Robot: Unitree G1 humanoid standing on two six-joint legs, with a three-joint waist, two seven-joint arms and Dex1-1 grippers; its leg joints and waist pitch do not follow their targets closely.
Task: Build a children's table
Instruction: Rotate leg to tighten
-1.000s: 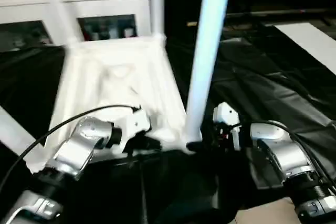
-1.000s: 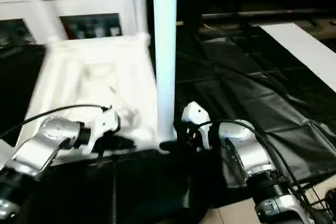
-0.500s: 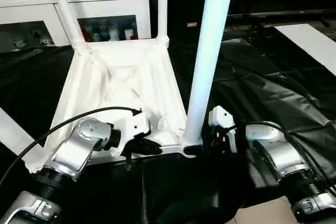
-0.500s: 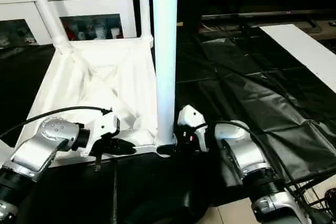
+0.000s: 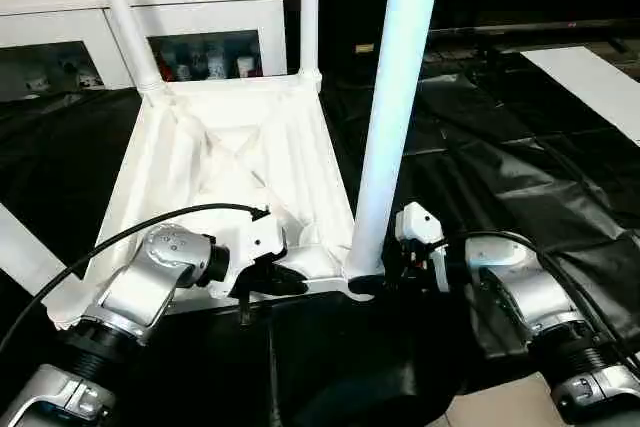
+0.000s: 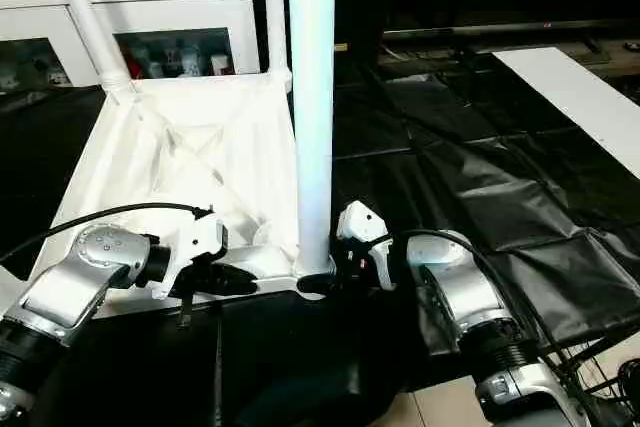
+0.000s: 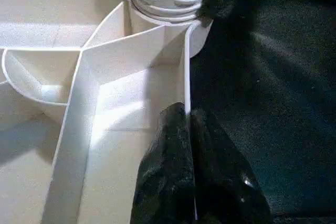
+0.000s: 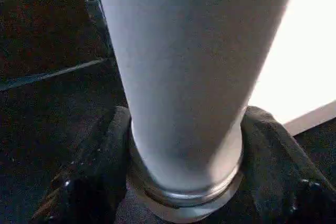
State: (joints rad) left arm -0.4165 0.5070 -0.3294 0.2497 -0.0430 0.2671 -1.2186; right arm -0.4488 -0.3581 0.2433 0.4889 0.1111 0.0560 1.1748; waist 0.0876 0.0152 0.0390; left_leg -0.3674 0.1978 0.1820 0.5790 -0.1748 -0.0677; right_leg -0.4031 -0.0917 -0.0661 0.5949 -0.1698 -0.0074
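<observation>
White ribbed plastic tabletop [image 5: 235,162] lies underside up on black plastic sheet [image 5: 520,157], before us. Tall white tube leg [image 5: 385,117] stands in its near right corner socket. Our right gripper [image 8: 178,182]: fingers [image 8: 97,166] clamped around leg base, forearm reaching in low. Our left gripper [image 7: 191,145]: fingers [image 7: 165,177] pinching tabletop's rim wall between them, elbow bent.
</observation>
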